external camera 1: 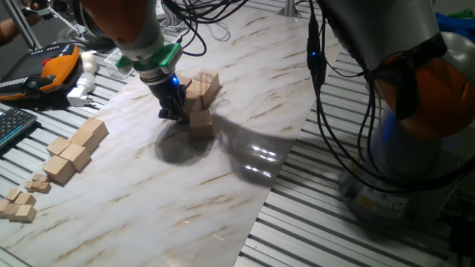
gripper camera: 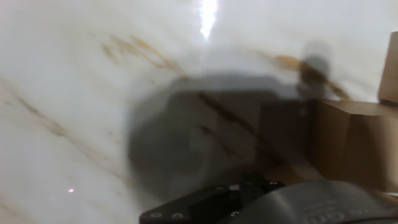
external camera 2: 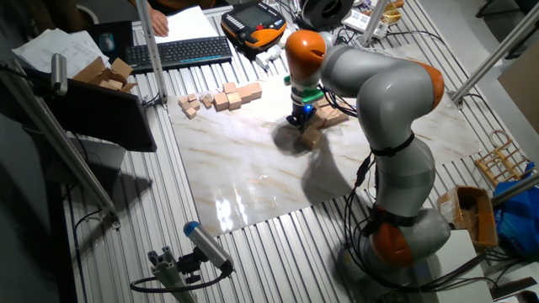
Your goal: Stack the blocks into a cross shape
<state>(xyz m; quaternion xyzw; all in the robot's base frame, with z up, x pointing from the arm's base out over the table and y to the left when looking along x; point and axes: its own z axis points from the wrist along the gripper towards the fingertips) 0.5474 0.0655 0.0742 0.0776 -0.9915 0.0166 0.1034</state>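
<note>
Gripper point(external camera 1: 172, 113), low over the marble-patterned board point(external camera 1: 223, 193), just beside the cluster of wooden blocks point(external camera 1: 200, 100); its fingers are dark and foreshortened, so whether they are parted or closed cannot be told, but they are holding nothing. In the hand view only the board, the gripper's shadow and parts of at least two blocks at the right edge appear; nothing shows between the fingers. The blocks sit together near the board's middle, apparently side by side in one layer, though their exact arrangement is not legible. A row of joined cubes point(external camera 1: 74, 152) and small cubelets point(external camera 1: 18, 204) lie well apart at the board's edge, near a keyboard point(external camera 2: 181, 52) and an orange pendant point(external camera 2: 253, 21).

Judged step: adjusting or approaching a block at the cluster's near side. To do this well, the fingers should straddle one block squarely, faces parallel, and descend without brushing its neighbours, since any sideways nudge could push them out of place.
</note>
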